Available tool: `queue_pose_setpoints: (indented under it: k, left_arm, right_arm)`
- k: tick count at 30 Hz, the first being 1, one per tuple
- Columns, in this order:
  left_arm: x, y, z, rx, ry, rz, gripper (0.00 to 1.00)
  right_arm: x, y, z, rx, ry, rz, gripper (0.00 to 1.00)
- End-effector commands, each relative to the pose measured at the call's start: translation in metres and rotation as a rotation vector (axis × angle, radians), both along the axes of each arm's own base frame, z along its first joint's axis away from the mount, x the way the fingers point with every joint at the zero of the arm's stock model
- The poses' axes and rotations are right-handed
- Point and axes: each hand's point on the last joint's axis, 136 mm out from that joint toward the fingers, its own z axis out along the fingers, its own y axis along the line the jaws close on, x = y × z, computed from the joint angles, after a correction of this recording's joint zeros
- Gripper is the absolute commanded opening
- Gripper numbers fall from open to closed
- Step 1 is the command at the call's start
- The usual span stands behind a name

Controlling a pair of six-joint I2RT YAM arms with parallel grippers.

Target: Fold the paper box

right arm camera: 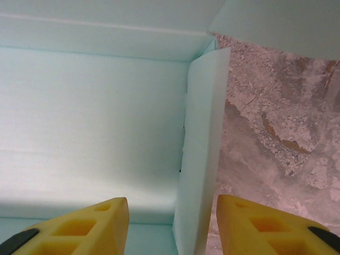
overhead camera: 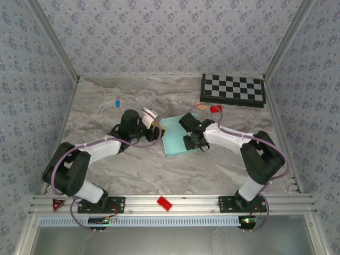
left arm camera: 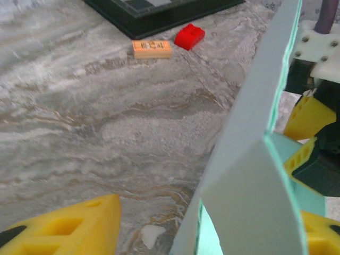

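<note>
Currently, we find the marble table (overhead camera: 133, 170) carrying the checkered board (overhead camera: 232, 90) at its far right corner, well apart from the work. The paper box (overhead camera: 172, 141) lies near the table's middle, between the two arms. It is partly formed: its base rests flat and at least one wall stands raised. We judge the step in hand to be the erecting of the side walls.

The left gripper (left arm camera: 208, 212) has its fingers spread, one on each side of a raised wall, so the wall is straddled rather than pinched (we cannot tell whether either finger touches the card). The right gripper (right arm camera: 172, 204) is likewise spread, with a narrow upright end flap between its fingers. We judge that this placement suits tucking the flap inward.

A red block (left arm camera: 189, 36) and an orange tile (left arm camera: 152, 49) lie just beside each other near the board. A small blue piece (overhead camera: 117, 102) lies well apart from them. None bears on the fold.
</note>
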Motion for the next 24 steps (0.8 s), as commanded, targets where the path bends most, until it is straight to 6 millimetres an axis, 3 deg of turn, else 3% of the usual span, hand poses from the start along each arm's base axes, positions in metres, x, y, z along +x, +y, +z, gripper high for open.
queue_pose_setpoints:
  k: [1,8,13,20,24]
  left_arm:
    - [0.0,0.005,0.03,-0.035,-0.078,0.031,0.62]
    - [-0.001,0.027,0.054,-0.052,-0.097,0.159,0.68]
    - [0.011,0.055,0.067,-0.062,-0.063,0.318,0.7]
    - [0.035,0.111,0.069,-0.049,0.078,0.618,0.7]
    - [0.048,0.139,0.062,0.034,0.128,0.731,0.7]
  right_arm:
    - [0.0,0.002,0.014,0.071,-0.037,-0.024,0.5]
    - [0.005,-0.006,0.043,0.168,-0.15,-0.039,0.5]
    - [0.008,-0.025,0.062,0.208,-0.235,-0.09,0.5]
    - [0.006,-0.063,0.066,0.238,-0.264,-0.206,0.51]
    - [0.003,-0.075,0.066,0.253,-0.265,-0.238,0.51]
